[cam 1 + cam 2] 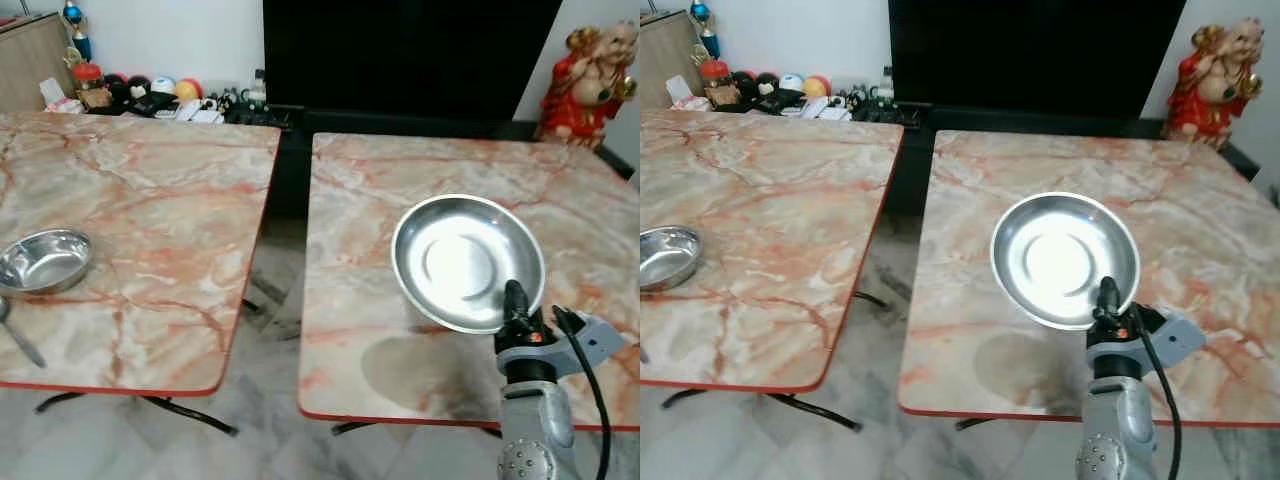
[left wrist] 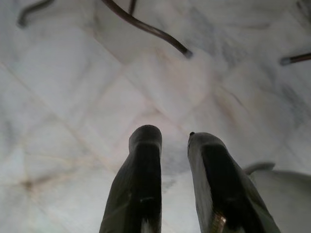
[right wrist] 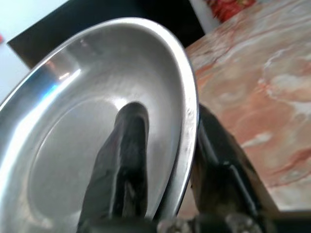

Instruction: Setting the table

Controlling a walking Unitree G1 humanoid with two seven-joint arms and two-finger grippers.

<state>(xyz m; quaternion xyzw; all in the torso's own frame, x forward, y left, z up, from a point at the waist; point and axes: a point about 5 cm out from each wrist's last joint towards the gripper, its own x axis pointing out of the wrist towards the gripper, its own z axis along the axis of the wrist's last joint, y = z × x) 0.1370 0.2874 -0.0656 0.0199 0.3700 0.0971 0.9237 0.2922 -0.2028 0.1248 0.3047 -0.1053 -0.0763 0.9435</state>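
A round steel plate [image 1: 466, 262] hangs tilted above the right marble table [image 1: 400, 180], casting a shadow on it. My right gripper [image 1: 515, 300] is shut on the plate's near rim; in the right wrist view one finger [image 3: 121, 160] lies inside the plate [image 3: 73, 126] and the other sits behind the rim. A small steel bowl [image 1: 42, 261] rests on the left marble table [image 1: 150, 200] near its left side, with a utensil [image 1: 20, 340] lying in front of it. My left gripper [image 2: 170, 160] hangs over the floor, its fingers slightly apart with nothing between them.
A gap of tiled floor [image 1: 270, 290] separates the two tables. A black cabinet [image 1: 400, 60] stands behind them. A red figurine [image 1: 590, 85] sits at the back right, and assorted small items [image 1: 150, 95] crowd a shelf at the back left.
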